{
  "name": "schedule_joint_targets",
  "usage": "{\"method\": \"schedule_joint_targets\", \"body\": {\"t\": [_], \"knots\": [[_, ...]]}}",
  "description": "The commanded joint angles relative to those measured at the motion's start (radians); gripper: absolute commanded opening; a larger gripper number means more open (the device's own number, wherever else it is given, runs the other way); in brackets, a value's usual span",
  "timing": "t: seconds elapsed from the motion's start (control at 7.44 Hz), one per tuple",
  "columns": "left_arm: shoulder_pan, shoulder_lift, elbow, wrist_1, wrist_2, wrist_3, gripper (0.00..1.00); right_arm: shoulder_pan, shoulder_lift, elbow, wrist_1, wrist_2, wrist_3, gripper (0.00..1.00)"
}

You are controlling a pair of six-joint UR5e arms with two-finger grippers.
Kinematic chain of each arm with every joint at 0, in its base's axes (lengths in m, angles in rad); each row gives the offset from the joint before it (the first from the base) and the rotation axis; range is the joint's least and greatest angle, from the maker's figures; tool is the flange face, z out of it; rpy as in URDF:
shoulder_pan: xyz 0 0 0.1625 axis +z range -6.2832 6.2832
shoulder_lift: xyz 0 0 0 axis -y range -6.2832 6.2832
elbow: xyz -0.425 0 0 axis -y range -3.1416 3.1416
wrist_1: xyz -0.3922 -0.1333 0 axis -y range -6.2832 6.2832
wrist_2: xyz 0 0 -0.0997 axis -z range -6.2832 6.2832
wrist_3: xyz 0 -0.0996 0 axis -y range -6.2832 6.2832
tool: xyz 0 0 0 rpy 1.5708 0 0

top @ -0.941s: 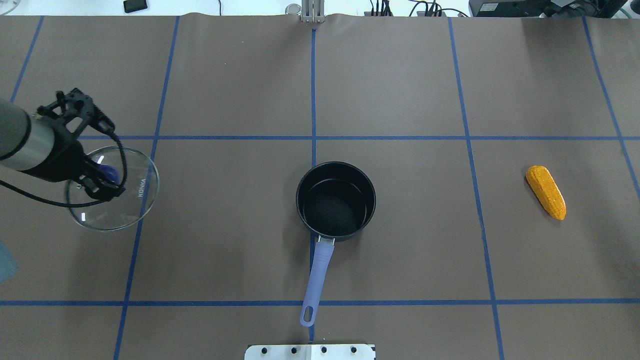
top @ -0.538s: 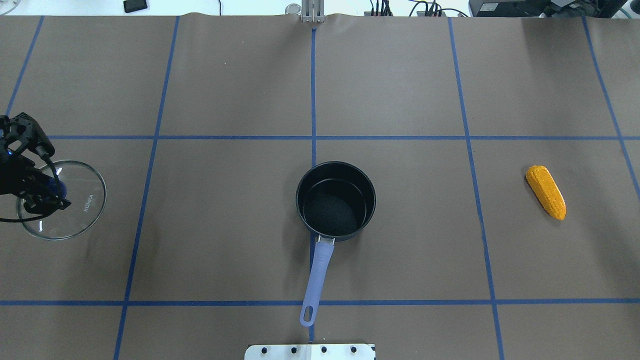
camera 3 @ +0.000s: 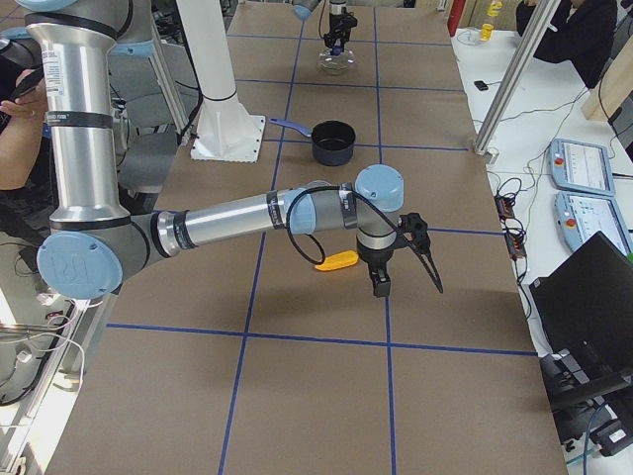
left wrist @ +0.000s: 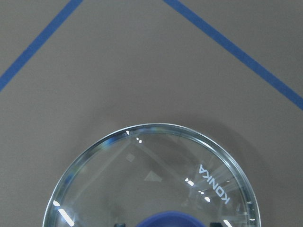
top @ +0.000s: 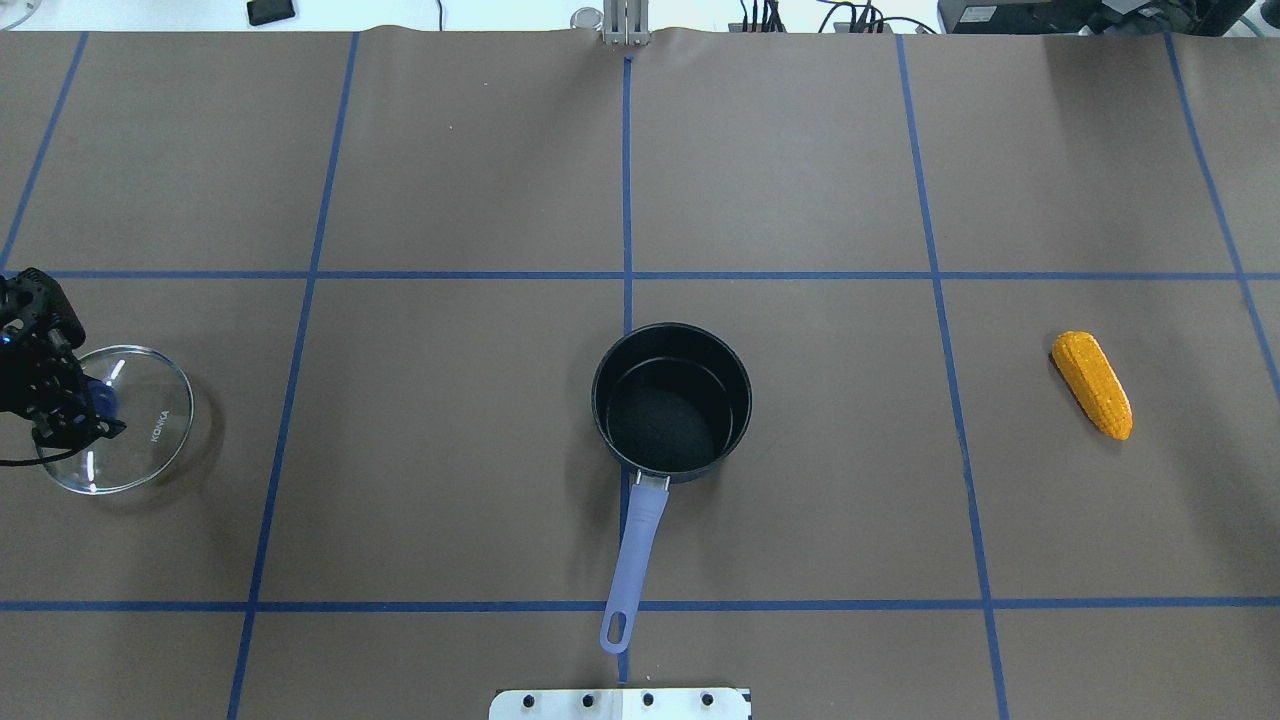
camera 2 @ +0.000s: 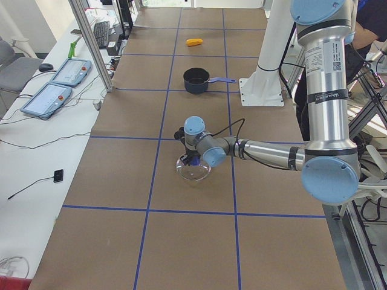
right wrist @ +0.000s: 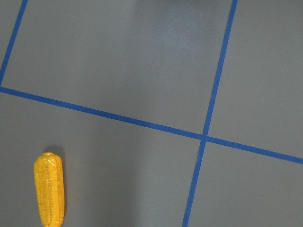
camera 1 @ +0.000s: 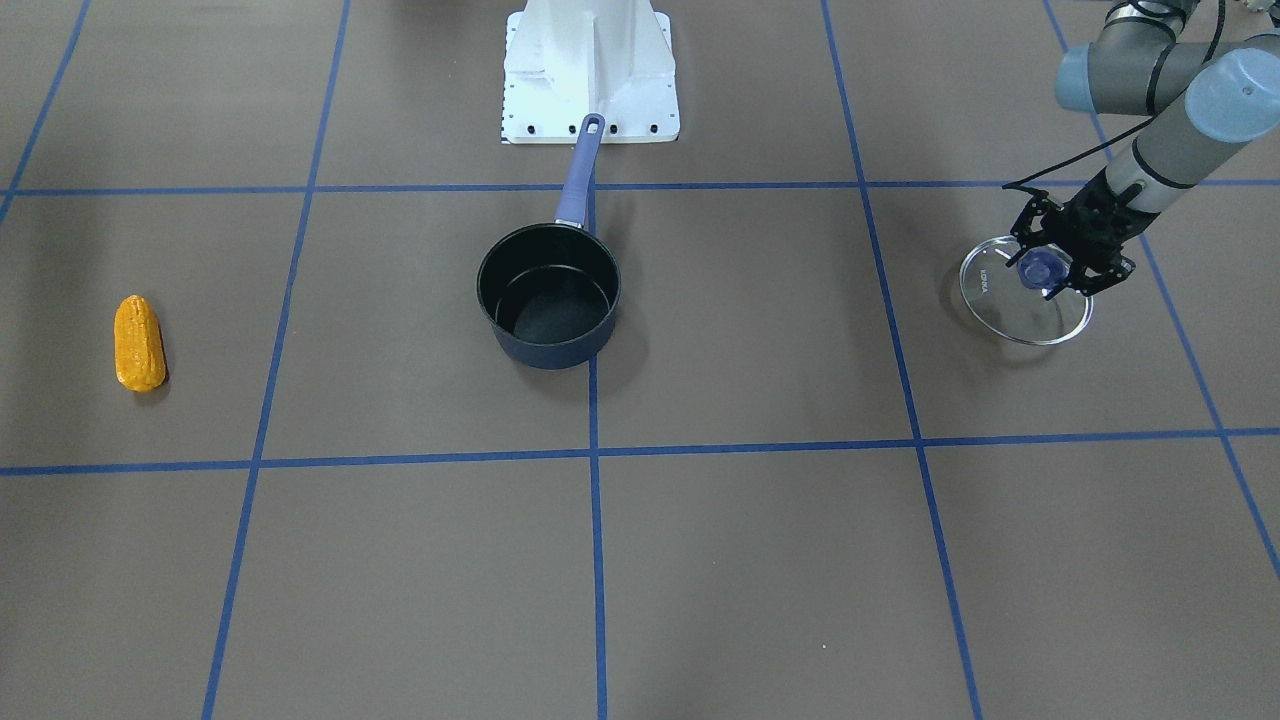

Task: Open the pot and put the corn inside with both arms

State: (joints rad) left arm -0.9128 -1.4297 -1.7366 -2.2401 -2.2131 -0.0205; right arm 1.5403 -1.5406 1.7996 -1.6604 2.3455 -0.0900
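Observation:
The pot (top: 671,400) stands open and empty at the table's middle, its periwinkle handle (top: 635,550) pointing toward the robot base; it also shows in the front view (camera 1: 548,300). The corn (top: 1092,384) lies far right on the table, and shows in the right wrist view (right wrist: 49,195). My left gripper (top: 75,410) is shut on the blue knob of the glass lid (top: 140,430) at the far left edge, low over the table (camera 1: 1050,270). My right gripper (camera 3: 381,282) hangs beside the corn (camera 3: 336,261); it is open.
The white base mount (top: 620,703) sits at the near edge behind the pot's handle. Blue tape lines grid the brown table cover. Teach pendants (camera 2: 48,90) lie on the side bench past the table's far edge.
My left gripper has carried the glass lid further left, away from the pot, and lower toward the table. The pot and the corn have not moved.

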Motion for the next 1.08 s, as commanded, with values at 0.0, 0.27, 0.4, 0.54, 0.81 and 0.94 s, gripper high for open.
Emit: {"method": "schedule_joint_targets", "body": {"t": [0.0, 0.27, 0.4, 0.54, 0.81, 0.94], "knots": [[0.000, -0.005, 0.022, -0.012, 0.001, -0.006, 0.99, 0.000, 0.000, 0.001, 0.004, 0.000, -0.002, 1.00], [-0.074, -0.009, 0.008, 0.009, -0.008, -0.006, 0.99, -0.006, -0.015, -0.008, 0.152, 0.005, 0.002, 1.00], [-0.195, -0.038, 0.005, 0.096, -0.055, -0.004, 0.99, -0.008, -0.019, -0.006, 0.156, 0.009, 0.004, 1.00], [-0.356, -0.105, -0.006, 0.264, -0.109, 0.010, 0.99, -0.025, -0.015, -0.005, 0.157, 0.041, 0.033, 1.00], [-0.531, -0.118, -0.029, 0.503, -0.146, 0.221, 0.99, -0.124, -0.024, 0.014, 0.300, 0.035, 0.318, 1.00], [-0.617, -0.114, -0.018, 0.587, -0.137, 0.297, 0.99, -0.202, -0.042, 0.015, 0.405, -0.004, 0.469, 1.00]]}}
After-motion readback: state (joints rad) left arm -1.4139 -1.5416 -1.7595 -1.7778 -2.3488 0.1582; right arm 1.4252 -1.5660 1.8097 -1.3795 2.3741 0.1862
